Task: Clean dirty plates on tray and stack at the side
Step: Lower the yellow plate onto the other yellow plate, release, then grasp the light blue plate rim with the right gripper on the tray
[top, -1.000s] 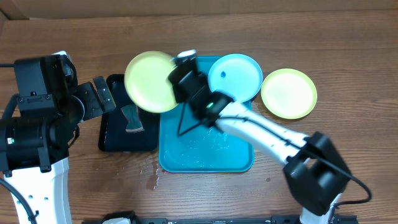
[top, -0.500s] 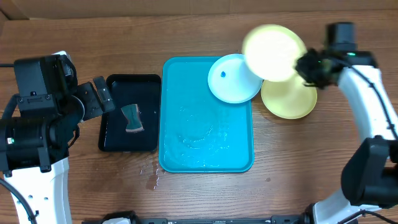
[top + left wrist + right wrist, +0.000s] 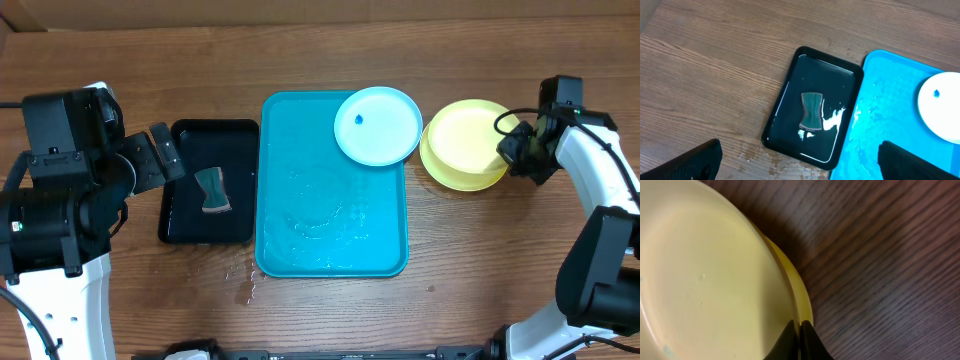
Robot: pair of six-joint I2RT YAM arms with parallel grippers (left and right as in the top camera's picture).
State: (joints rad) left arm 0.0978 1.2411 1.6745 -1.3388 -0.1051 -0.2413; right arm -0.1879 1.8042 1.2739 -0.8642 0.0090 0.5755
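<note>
Now the right jaws are pinching shut on the rim of the top plate [image 3: 715,280], which is lying on the lower yellow plate [image 3: 803,305] on the surface [image 3: 890,255]. Beyond that stack from those jaws, the blue plate [image 3: 377,125] is resting on the tray [image 3: 330,220], overhanging the rim nearest them. The left jaws are standing wide, holding nothing. Below and ahead of them, the black tray [image 3: 790,100] is holding a sponge [image 3: 811,110].
</note>
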